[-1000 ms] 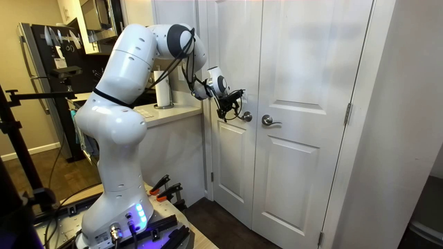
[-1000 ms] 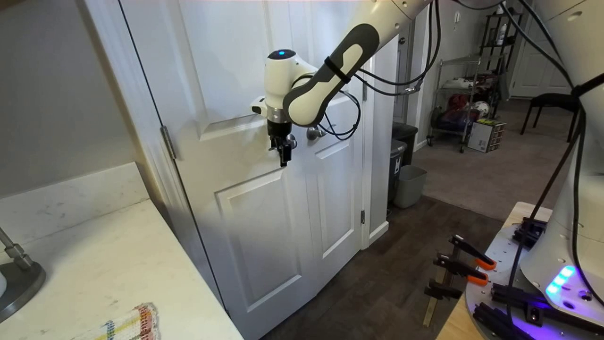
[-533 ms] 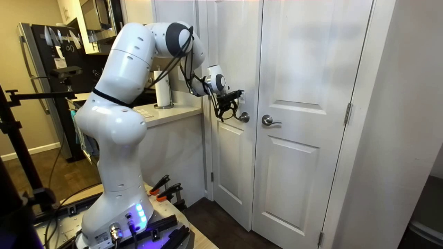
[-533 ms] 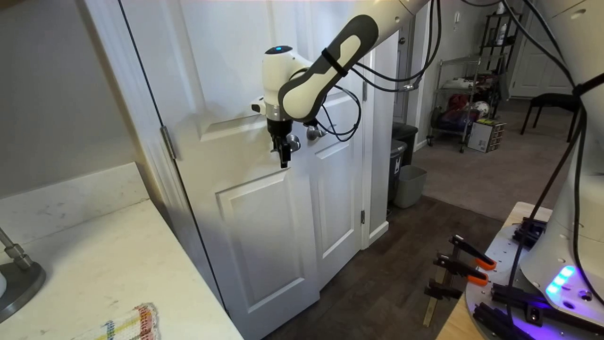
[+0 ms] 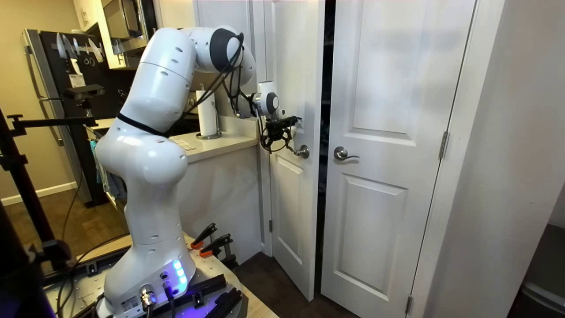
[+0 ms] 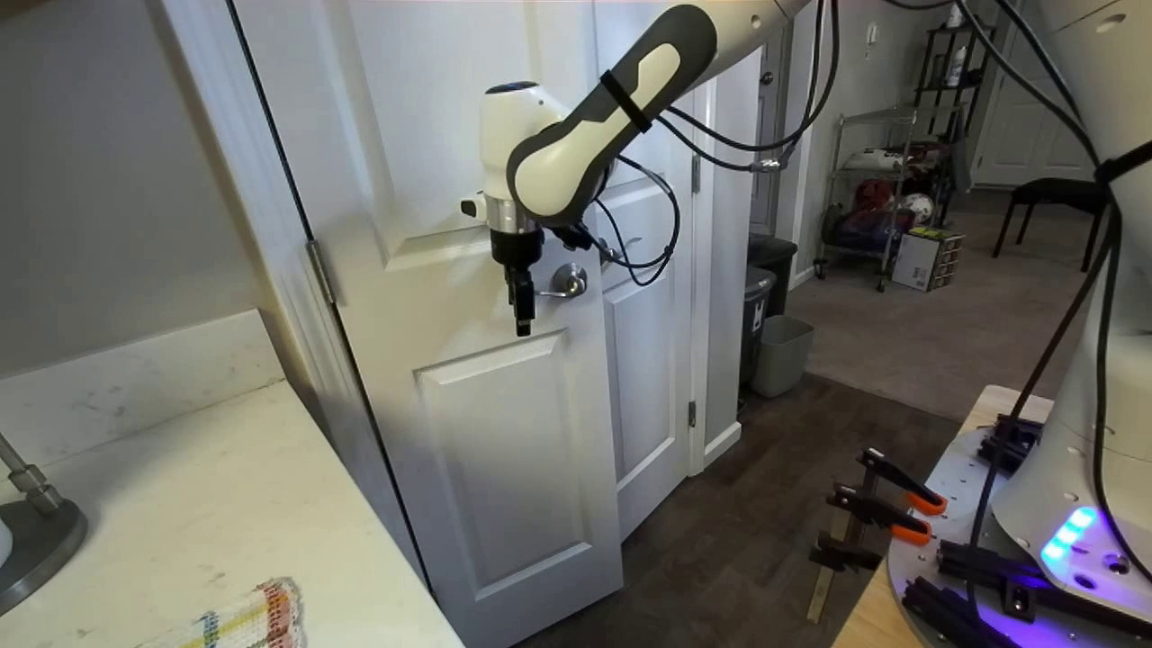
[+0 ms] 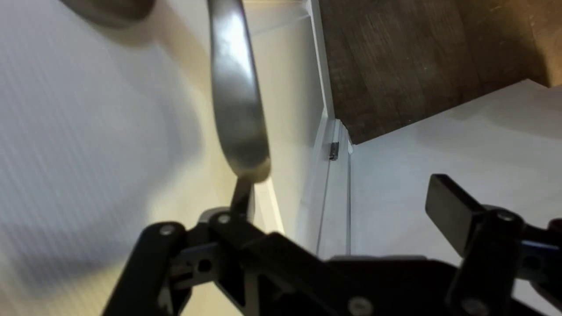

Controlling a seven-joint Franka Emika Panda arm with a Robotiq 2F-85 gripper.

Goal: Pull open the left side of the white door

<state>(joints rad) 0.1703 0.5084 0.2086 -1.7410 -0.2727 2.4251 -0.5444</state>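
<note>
The white door's left side (image 5: 289, 198) stands ajar, with a dark gap between it and the right leaf (image 5: 375, 198). It also shows in another exterior view (image 6: 504, 450), hinged at its left edge. Its silver lever handle (image 5: 303, 151) crosses the top of the wrist view (image 7: 239, 96). My gripper (image 5: 281, 147) is at this handle, also seen from the counter side (image 6: 522, 310). In the wrist view the jaws (image 7: 344, 193) stand wide apart. The left fingertip is hidden behind the lever's end, seemingly on the door side. The right finger (image 7: 452, 215) touches nothing visible.
A counter (image 5: 220, 143) with a paper towel roll (image 5: 206, 112) stands beside the leaf's hinge side. Another counter top (image 6: 180, 504) is near that camera. Clamps (image 5: 216, 243) stick out from the robot's table. Trash bins (image 6: 781, 355) stand beyond the door.
The left leaf has swung from closed to ajar, its free edge moving toward the robot. My gripper has moved back with the handle. The right leaf has not moved.
</note>
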